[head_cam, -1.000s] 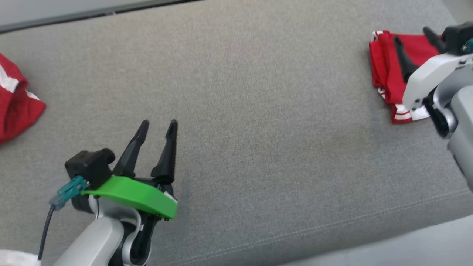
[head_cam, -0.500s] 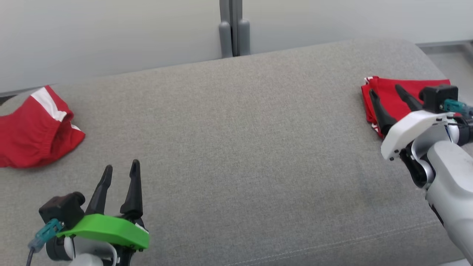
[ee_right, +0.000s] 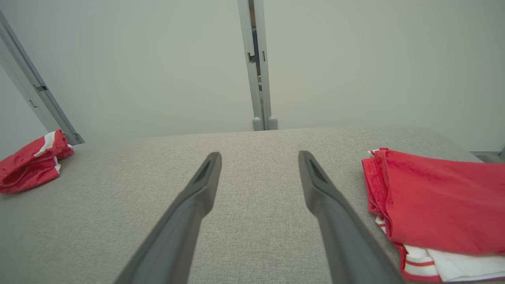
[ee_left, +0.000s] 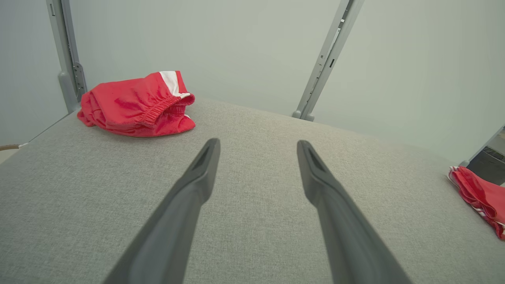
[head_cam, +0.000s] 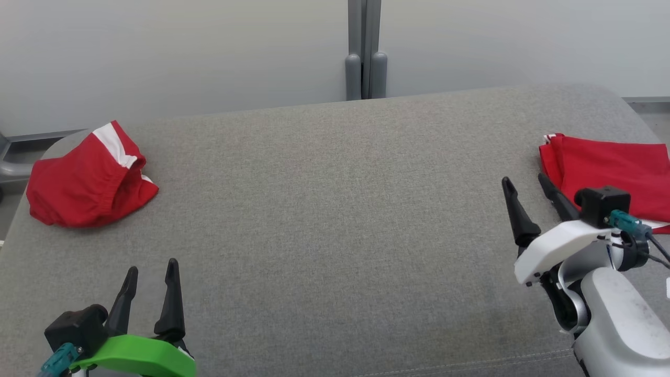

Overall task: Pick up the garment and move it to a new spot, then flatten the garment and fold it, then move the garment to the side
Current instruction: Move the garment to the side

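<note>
Crumpled garment [head_cam: 89, 180] lies ahead and slightly left of the open, empty jaws on your left gripper [head_cam: 152, 266], long axis crosswise to them, so that arm is nearer; your right gripper [head_cam: 523, 178], equally open, sits just beside the folded garment [head_cam: 612, 167].

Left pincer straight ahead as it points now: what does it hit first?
Probably bare cushion: the left pincer points just right of the crumpled garment. Its tilt is unclear, so it might clear the cushion.
</note>
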Robot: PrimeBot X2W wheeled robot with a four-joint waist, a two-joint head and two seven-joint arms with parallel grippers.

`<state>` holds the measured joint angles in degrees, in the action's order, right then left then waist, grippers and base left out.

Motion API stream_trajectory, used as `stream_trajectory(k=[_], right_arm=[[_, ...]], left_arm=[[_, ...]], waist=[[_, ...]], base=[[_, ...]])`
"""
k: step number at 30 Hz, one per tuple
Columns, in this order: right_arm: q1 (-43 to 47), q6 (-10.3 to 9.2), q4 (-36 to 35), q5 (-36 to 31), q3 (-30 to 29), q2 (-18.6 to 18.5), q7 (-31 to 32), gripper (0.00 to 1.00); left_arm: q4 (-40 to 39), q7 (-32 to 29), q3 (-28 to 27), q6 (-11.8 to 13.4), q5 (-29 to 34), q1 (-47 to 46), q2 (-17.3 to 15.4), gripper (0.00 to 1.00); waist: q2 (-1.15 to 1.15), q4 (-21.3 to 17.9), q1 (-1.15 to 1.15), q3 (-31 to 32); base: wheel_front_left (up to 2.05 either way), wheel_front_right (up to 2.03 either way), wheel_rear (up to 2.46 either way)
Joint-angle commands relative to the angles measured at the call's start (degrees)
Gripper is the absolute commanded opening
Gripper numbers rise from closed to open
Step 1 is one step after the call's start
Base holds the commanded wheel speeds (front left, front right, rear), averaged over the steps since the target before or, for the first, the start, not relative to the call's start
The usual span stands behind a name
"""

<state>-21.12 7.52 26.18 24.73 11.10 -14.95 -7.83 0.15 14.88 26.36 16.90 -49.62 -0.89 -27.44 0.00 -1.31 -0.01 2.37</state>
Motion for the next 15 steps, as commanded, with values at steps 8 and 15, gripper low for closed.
stream_trajectory(k=[8,15], right_arm=[[8.11,-0.06,-9.41,-6.83,-4.99,7.15,4.61,1.0],[11.69,-0.06,-14.48,-10.58,-6.27,10.36,6.81,1.0]], left_arm=[[1.25,0.26,-0.3,-0.5,1.61,1.88,-1.59,1.0],[1.88,0.27,-0.19,0.28,2.37,3.11,-1.93,1.0]], waist=[[0.0,0.88,0.01,0.49],[0.0,1.1,0.01,0.67]], base=[[0.0,0.0,0.0],[0.0,0.0,0.0]])
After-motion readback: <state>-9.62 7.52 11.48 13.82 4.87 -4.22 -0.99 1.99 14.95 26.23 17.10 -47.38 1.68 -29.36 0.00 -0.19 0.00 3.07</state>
